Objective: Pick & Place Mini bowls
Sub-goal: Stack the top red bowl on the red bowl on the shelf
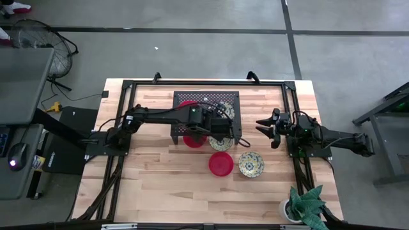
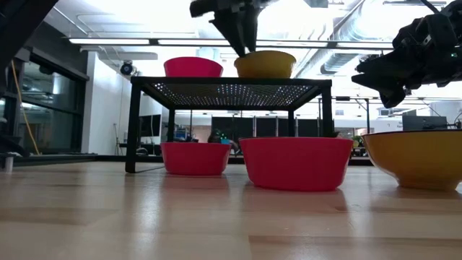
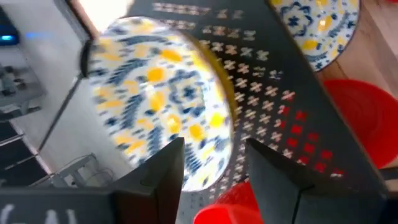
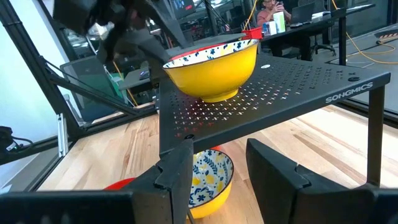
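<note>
A black perforated shelf (image 1: 206,102) stands at the table's far middle. On it sit a red bowl (image 1: 186,105) and a floral bowl with a yellow outside (image 4: 214,68). My left gripper (image 3: 214,168) is open above this floral bowl (image 3: 155,106), its fingers on either side of the rim. On the table rest a red bowl (image 1: 193,140) and a floral bowl (image 1: 221,142) at the shelf's near edge. Nearer the front rest another red bowl (image 1: 221,163) and another floral bowl (image 1: 251,163). My right gripper (image 1: 261,126) is open and empty to the right of the shelf. My left gripper comes at the floral bowl from above, pointing down. One finger (image 3: 165,171) is over the bowl's inside and the other (image 3: 273,177) is outside the rim (image 3: 227,118). I cannot tell whether they touch the rim. The bowl sits upright on the shelf.
A potted plant (image 1: 305,204) stands at the table's near right corner. A black frame (image 1: 291,96) runs round the work area. Bare wood lies along the near edge. In the room beyond the table, a person sits at a desk (image 4: 270,12).
</note>
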Controlling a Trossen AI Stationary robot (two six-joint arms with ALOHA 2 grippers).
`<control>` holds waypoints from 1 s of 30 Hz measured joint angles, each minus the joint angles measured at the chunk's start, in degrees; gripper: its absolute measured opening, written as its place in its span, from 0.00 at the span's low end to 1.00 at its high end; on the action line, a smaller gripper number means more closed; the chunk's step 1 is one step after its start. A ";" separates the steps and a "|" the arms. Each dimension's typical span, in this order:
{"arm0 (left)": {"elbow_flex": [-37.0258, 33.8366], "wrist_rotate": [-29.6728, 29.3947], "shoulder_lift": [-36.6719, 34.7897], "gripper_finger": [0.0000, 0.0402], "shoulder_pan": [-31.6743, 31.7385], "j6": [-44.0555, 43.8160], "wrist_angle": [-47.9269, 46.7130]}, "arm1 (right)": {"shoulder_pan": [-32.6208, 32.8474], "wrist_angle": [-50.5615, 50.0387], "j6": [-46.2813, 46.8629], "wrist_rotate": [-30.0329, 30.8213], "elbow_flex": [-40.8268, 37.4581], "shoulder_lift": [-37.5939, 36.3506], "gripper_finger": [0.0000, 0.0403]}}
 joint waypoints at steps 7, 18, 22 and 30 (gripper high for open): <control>-0.02 -0.01 -2.53 0.41 -1.09 -0.22 -0.72 | 0.00 0.00 -0.01 0.00 0.00 -0.01 0.34; 0.04 11.23 -7.73 0.41 -4.34 -8.75 0.03 | 0.00 0.00 -0.02 0.00 0.00 0.00 0.34; -0.24 11.26 -10.20 0.41 -5.99 -11.59 -0.65 | -0.02 0.00 -0.02 0.02 0.00 0.00 0.34; -1.35 12.97 -13.07 0.36 -6.72 -15.33 1.28 | -0.01 0.00 -0.01 0.00 0.00 0.00 0.34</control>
